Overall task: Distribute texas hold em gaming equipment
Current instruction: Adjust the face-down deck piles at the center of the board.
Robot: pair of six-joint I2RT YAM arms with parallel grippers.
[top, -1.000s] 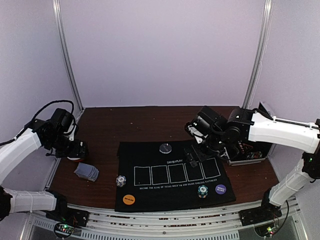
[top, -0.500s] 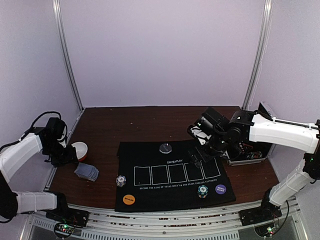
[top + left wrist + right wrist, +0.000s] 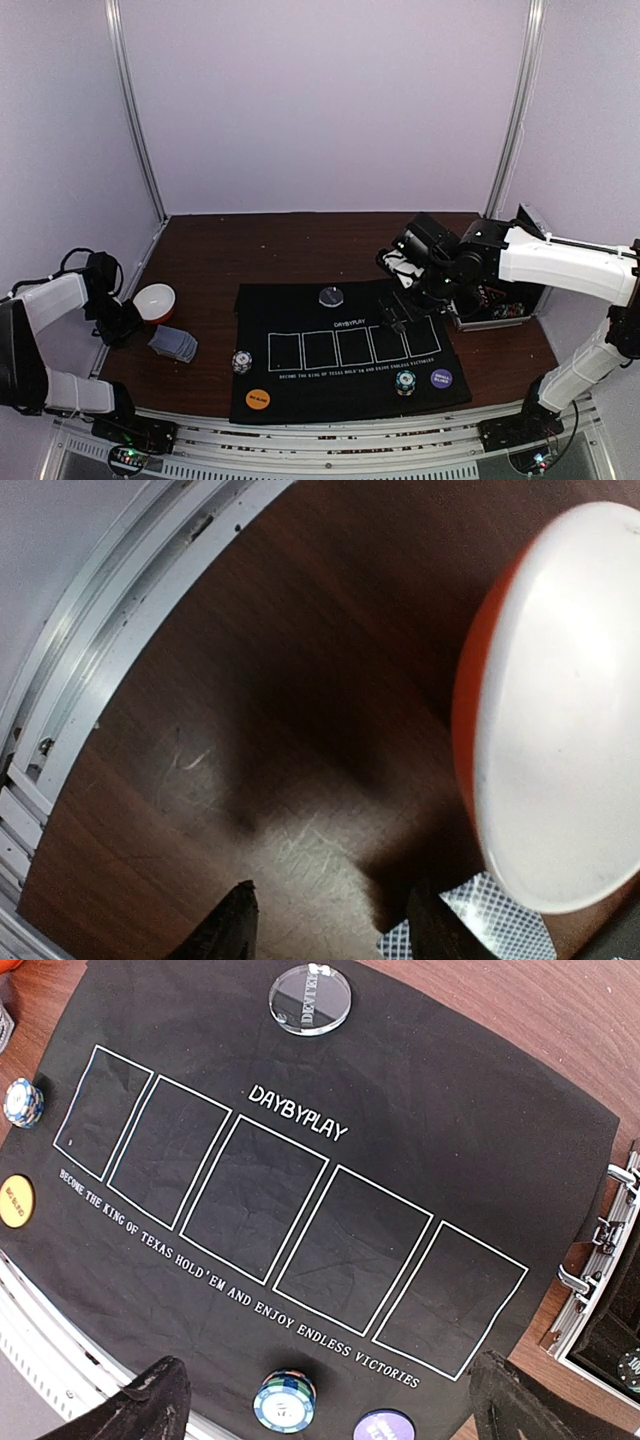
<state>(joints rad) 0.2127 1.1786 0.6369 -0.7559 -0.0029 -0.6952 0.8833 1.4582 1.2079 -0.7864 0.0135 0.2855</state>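
**deck tucked against the bowl, little room for the left claw**

the blue-grey card deck [image 3: 173, 343] lies on the bare wood just left of the black mat [image 3: 300, 312], with the orange-and-white bowl [image 3: 155, 301] just behind it. all five outlines on the mat are unfilled, so dealing looks like the work ahead.

the left gripper [image 3: 330, 932] hovers low over the table next to both. its fingers are apart with only wood between them, holding nothing. in the wrist view a corner of the deck's patterned back shows just beside one finger, and the bowl's rim looms close.

as i judge it, a reach for the deck from here could clip the bowl and shove it. a narrow spread could also land on top of the deck and fan it out rather than straddle it, and thin cards may lift several at once.

the right gripper [image 3: 335, 1405] hangs over the mat, spread wide and empty. a chip stack [image 3: 284, 1401] and the purple disc [image 3: 385, 1428] sit at the mat's near edge below it, so a low sweep could topple the stack. the silver case [image 3: 600, 1310] lies just off the mat and could snag a finger.
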